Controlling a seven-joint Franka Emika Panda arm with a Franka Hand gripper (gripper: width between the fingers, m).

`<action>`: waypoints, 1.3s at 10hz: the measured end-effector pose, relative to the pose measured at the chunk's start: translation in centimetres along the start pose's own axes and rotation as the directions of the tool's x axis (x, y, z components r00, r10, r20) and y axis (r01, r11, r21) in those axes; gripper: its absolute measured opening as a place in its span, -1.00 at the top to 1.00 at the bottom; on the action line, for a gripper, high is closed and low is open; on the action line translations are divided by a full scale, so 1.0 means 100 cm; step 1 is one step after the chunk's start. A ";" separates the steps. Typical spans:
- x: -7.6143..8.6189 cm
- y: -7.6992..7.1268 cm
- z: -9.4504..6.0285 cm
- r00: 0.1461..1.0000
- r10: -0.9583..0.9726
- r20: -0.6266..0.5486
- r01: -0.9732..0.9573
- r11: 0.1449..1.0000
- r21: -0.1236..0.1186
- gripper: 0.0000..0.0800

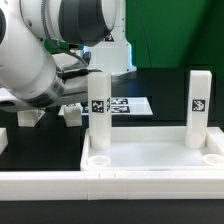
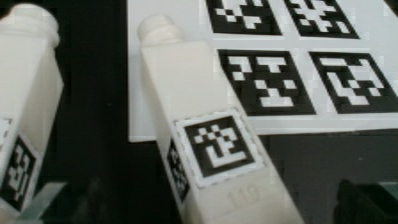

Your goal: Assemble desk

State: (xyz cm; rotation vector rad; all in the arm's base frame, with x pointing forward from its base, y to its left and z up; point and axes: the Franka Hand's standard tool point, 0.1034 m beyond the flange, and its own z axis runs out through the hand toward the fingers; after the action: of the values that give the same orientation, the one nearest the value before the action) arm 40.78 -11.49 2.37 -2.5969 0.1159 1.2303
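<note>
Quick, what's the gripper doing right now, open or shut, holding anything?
Gripper: open, holding nothing; a loose white leg lies between its fingers, not gripped.

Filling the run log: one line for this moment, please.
gripper: open over loose white square plastic leg | white rectangular plastic desk slab: two upright legs

One desk slab (image 1: 150, 158). Two upright legs (image 1: 99, 110), two loose legs (image 2: 199, 110) lying flat: four altogether. One marker board (image 2: 294, 70).
</note>
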 end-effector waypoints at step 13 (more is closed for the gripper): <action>0.012 0.019 -0.004 0.995 -0.074 -0.062 0.072 0.997 -0.031 -0.62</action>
State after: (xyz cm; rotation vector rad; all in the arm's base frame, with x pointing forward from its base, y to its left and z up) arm 41.55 -13.43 1.28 -2.6403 0.0156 1.1341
